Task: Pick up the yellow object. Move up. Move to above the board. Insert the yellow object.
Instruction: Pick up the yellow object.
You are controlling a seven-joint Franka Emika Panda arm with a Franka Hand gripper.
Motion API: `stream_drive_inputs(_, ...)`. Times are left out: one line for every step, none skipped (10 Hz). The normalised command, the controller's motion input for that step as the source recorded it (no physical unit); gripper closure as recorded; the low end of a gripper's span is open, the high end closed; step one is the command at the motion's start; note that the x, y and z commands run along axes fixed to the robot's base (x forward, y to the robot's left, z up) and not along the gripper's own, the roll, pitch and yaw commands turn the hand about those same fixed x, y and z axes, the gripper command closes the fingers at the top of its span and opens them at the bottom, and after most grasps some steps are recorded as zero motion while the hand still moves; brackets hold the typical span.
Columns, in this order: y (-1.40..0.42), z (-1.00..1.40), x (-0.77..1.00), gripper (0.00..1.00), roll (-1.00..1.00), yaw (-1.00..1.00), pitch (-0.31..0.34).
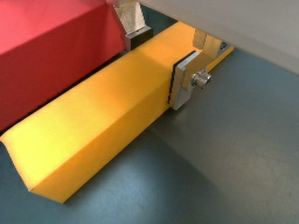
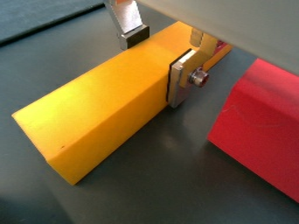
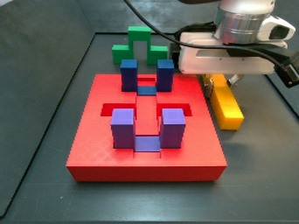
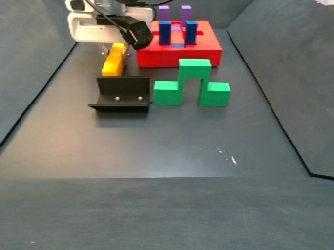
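The Panda's gripper stands low over the middle of the yellow object, which lies flat on the dark table just beside the red board. In both wrist views a silver finger is pressed flat against one long side of the bar and its partner shows at the other side, so the jaws look clenched on the bar, though it has not left the table. By my reading the first step, the pick-up, is in hand. The next move calls for a straight lift clear of the board's edge (the bar lies very near it in a wrist view), then a carry across to a point above the slots.

Counted: one yellow bar, one red board, four blue-purple uprights in a side view, one green arch-shaped piece in a side view, and one dark fixture standing just beside it.
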Motion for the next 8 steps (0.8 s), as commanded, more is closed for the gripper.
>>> stream_drive_inputs(0.00, 0.00, 0.00, 1.00, 0.00, 0.00, 0.000)
stream_drive_inputs(0.00, 0.00, 0.00, 1.00, 0.00, 0.00, 0.000)
stream_drive_inputs(0.00, 0.00, 0.00, 1.00, 0.00, 0.00, 0.000)
stream_drive_inputs(0.00, 0.00, 0.00, 1.00, 0.00, 0.00, 0.000)
stream_drive_inputs(0.00, 0.00, 0.00, 1.00, 0.00, 0.00, 0.000)
stream_drive_inputs(0.00, 0.00, 0.00, 1.00, 0.00, 0.00, 0.000)
stream_drive_inputs(0.00, 0.00, 0.00, 1.00, 0.00, 0.00, 0.000)
stream_drive_inputs(0.00, 0.00, 0.00, 1.00, 0.00, 0.00, 0.000)
